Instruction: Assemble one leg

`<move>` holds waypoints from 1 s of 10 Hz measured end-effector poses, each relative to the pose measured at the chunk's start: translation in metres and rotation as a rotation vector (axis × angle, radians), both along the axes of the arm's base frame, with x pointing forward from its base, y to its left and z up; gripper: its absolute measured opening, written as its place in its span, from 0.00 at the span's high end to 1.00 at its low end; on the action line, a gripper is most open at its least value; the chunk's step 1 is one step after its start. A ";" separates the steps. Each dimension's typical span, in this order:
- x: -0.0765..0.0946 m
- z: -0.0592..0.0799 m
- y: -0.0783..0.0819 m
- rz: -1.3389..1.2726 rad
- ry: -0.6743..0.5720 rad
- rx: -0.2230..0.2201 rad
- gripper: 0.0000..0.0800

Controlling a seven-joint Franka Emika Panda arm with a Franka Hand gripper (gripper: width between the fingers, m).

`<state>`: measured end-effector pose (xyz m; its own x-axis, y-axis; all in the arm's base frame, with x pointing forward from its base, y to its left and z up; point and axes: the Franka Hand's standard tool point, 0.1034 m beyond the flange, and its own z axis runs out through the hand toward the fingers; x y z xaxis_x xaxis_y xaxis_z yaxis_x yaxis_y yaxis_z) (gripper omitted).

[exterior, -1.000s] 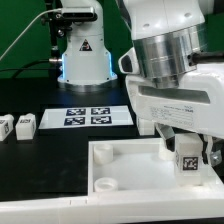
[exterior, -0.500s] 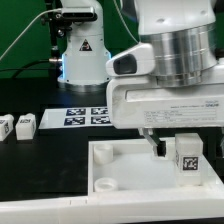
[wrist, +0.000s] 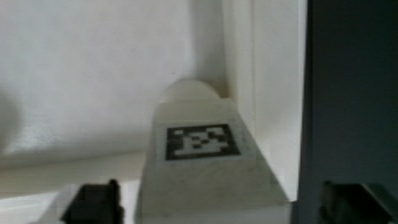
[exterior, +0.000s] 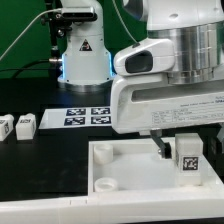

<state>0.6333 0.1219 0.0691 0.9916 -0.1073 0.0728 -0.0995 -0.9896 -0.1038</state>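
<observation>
A white leg (exterior: pixel 189 157) with a black-and-white tag stands upright in the large white tray-like piece (exterior: pixel 125 160), near its corner at the exterior view's right. My gripper (exterior: pixel 187 148) hangs over it, the fingers straddling the leg. In the wrist view the leg (wrist: pixel 210 150) rises between the two dark fingertips (wrist: pixel 96 203), with a gap on each side. The jaws are open and do not touch the leg. Two more legs (exterior: pixel 26 124) lie on the black table at the exterior view's left.
The marker board (exterior: pixel 90 115) lies flat behind the tray-like piece. The arm's white base (exterior: pixel 82 55) stands at the back. A round socket (exterior: pixel 101 184) shows in the tray-like piece's near corner.
The wrist has turned, so the hand now shows its broad side. The leg has stayed in place in the tray-like piece's corner.
</observation>
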 end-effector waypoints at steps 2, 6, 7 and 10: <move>-0.001 -0.001 -0.001 -0.234 0.025 0.024 0.63; 0.002 -0.001 -0.005 -0.760 0.085 0.072 0.63; 0.000 -0.001 -0.004 -0.933 0.114 0.094 0.63; 0.000 -0.002 -0.004 -1.289 0.184 0.160 0.63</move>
<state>0.6332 0.1183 0.0670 0.1646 -0.9743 -0.1538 -0.9840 -0.1514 -0.0942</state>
